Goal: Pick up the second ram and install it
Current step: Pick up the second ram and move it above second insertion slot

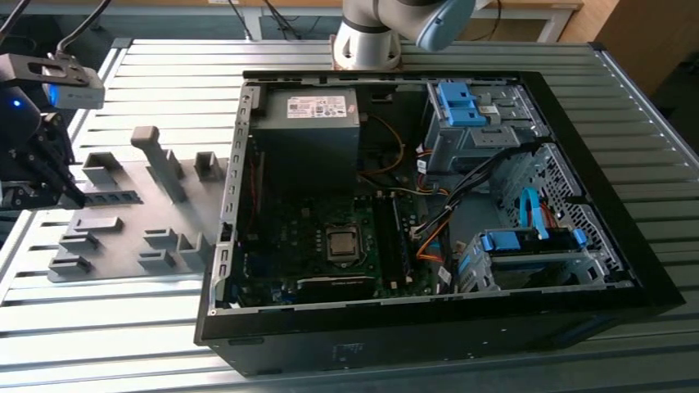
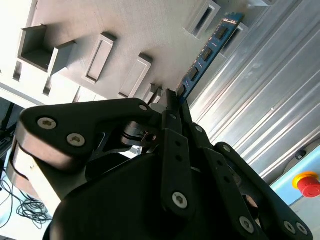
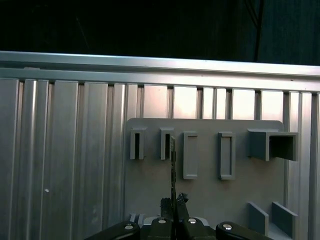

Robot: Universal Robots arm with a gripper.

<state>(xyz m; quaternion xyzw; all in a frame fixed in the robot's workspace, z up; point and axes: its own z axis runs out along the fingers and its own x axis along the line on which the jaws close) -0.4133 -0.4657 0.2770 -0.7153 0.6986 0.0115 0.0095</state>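
One pincer [image 2: 172, 97] is clamped on the second ram [image 2: 207, 50] near the grey holder plate [image 3: 210, 200] (pick-up step, I judge); installing demands straight alignment

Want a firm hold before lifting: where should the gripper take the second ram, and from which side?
Pinch the second ram across its two flat faces at the end away from the grey holder plate, coming straight down from above. It is thin and flat; the gripper looks shut there.
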